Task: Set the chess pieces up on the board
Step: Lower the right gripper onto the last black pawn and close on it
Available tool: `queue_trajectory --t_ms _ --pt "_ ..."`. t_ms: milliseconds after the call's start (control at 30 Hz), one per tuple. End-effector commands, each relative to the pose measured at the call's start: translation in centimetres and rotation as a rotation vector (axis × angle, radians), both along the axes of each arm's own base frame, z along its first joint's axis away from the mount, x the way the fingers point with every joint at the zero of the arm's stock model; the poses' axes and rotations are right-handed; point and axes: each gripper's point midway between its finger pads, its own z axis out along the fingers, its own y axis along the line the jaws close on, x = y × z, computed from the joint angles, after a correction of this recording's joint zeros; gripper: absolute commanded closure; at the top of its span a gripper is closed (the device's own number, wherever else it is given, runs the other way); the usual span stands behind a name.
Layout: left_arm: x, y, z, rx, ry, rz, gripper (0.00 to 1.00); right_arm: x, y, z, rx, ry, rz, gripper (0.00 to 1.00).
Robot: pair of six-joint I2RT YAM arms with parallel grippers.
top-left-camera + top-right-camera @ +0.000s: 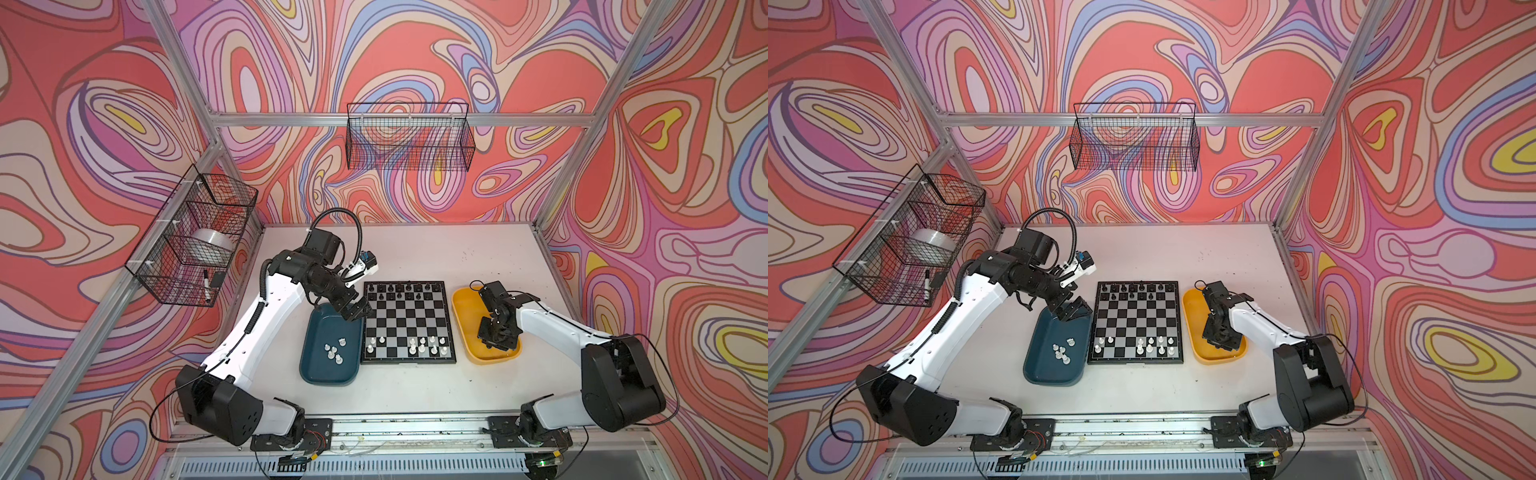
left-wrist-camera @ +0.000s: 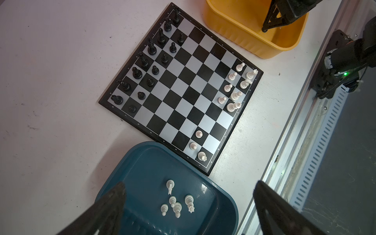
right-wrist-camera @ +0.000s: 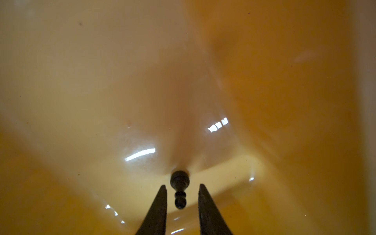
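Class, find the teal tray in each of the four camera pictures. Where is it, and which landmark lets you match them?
In a top view: teal tray lies directly left of the board.
In a top view: teal tray again left of the board.
Left wrist: teal tray nearest the camera, beside the board.
Right wrist: not in it.
Shared landmark: the board.

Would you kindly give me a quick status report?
Left tool open over teal tray. Right tool open, straddling black pawn in yellow tray. Nothing blocking.
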Motion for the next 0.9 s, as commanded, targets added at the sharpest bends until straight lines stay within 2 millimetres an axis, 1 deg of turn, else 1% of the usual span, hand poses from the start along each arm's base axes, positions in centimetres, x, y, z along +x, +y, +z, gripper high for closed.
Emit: queue_trajectory --t_ms 0,333,867 --pt "-0.4 0.02 -0.02 0.008 0.012 -0.011 0.02 -0.04 -0.22 -0.5 -0.005 0.009 0.003 0.75" --pt "-0.4 0.03 -0.2 0.011 0.016 -0.01 0.02 -0.11 -0.23 -0.92 -0.009 0.024 0.01 0.8" --pt "-0.41 0.13 -0.27 0.013 0.015 -0.005 0.02 0.09 -0.2 -0.46 -0.008 0.015 0.014 0.88"
